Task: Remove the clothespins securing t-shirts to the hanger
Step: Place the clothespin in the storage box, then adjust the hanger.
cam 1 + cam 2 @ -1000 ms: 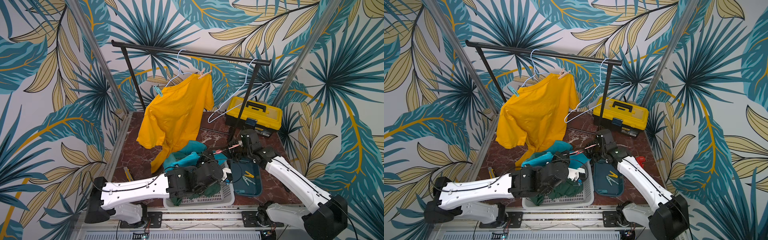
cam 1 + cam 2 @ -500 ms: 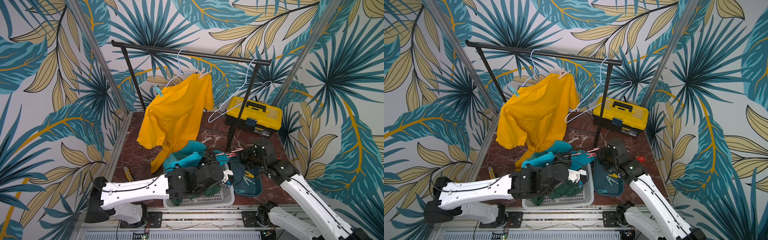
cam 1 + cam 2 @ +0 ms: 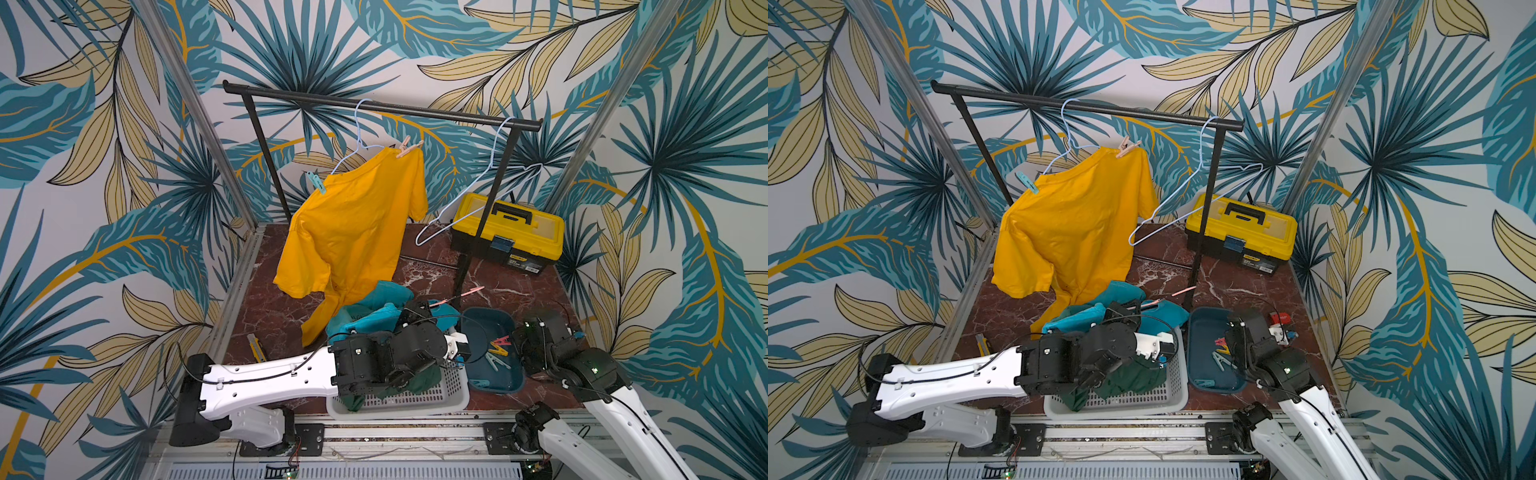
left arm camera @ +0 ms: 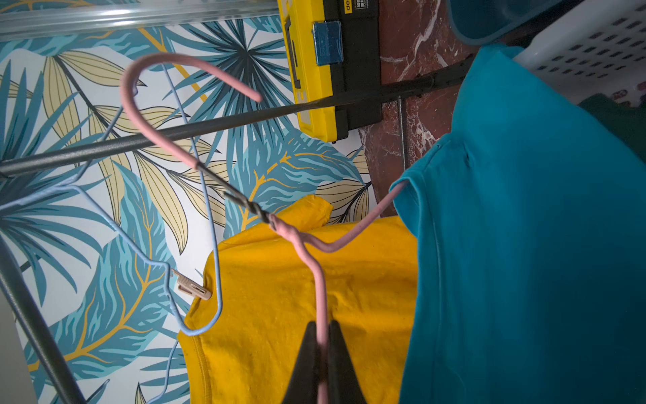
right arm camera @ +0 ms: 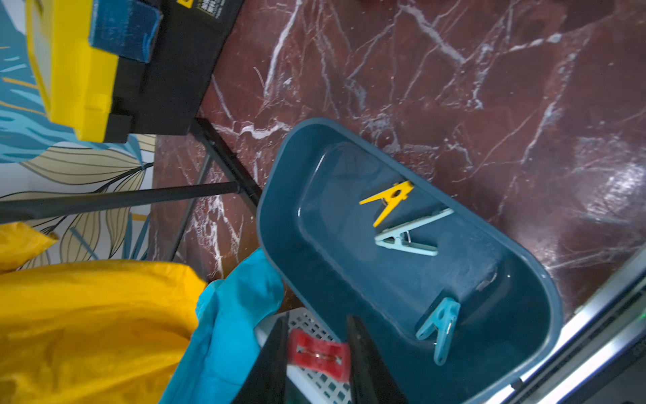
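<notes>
- In both top views a dark red marble tabletop [image 3: 270, 316] sits between walls papered with large teal and tan palm leaves [image 3: 104, 166].
- A black garment rail [image 3: 374, 106] spans the back, and a yellow toolbox [image 3: 507, 232] stands behind its right-hand post.
- In a top view the yellow t-shirt [image 3: 1075, 232] hangs from a blue hanger [image 3: 1064, 109]. It is pinned by a tan clothespin [image 3: 1127, 147] and a hanging teal clothespin [image 3: 1026, 182], both high up and well apart from either arm. A 2nd blue hanger [image 3: 1201, 145] hangs bare.
- At the front, the turquoise t-shirt [image 3: 1121, 293] and the dark green t-shirt [image 3: 1133, 378] lie heaped in a white basket [image 3: 1125, 405]. The left arm [image 3: 955, 374] reaches over it.
- A dark blue tray [image 3: 1204, 374] sits just beside the basket, under the wrist of the right arm [image 3: 1266, 353].
- In the left wrist view the left gripper [image 4: 322, 327] is clamped tight on the wire of a pink hanger [image 4: 320, 280]. The turquoise t-shirt drapes over that hanger's arm just beside the fingers. The yellow t-shirt lies behind, and the tan clothespin on it is well apart from the gripper.
- In the right wrist view the right gripper [image 5: 317, 316] has its jaws partly apart, with a blurred red clothespin [image 5: 320, 355] in the gap. Whether the pads touch it cannot be told.
- 3 clothespins lie in the tray: a yellow clothespin [image 5: 388, 201] just beside a mint clothespin [image 5: 409, 234], and a loose teal clothespin [image 5: 440, 328] nearer the gripper.
</notes>
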### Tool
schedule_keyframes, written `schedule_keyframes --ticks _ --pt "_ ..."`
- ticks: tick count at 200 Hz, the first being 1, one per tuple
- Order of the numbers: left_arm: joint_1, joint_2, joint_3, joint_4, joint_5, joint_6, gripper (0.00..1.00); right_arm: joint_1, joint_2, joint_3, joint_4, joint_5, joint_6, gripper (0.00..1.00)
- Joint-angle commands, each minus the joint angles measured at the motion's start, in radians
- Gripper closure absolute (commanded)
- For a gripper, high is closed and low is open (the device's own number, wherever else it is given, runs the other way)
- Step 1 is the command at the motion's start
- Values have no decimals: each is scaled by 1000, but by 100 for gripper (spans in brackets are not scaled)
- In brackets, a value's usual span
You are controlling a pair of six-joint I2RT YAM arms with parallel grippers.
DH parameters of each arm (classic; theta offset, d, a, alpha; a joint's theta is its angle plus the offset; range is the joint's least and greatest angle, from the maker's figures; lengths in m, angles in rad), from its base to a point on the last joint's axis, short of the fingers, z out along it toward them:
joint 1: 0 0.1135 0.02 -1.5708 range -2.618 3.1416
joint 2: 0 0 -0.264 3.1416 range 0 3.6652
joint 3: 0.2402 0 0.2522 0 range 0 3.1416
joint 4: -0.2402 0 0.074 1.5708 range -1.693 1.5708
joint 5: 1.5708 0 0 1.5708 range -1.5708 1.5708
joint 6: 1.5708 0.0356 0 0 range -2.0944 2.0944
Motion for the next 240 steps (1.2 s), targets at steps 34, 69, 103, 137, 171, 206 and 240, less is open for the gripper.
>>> schedule_keyframes --ticks 34,69,103,137,171,206,240 --pt "1 26 42 7 -26 -122 100 -2 11 -39 7 27 -21 49" --pt "1 32 58 8 -23 -179 100 -3 8 -27 44 34 -60 45" --pt "14 18 95 8 -9 -277 100 -2 8 15 90 52 -167 40" --pt "40 -19 130 6 39 -398 96 -3 29 104 180 -5 -366 40" --pt "88 -86 133 -19 154 -542 94 -2 76 244 236 -134 -586 40" --pt "164 -179 103 -23 303 -670 92 -2 72 269 448 -351 -631 40" --pt "227 -254 87 -25 484 -738 92 -2 128 329 577 -547 -607 40"
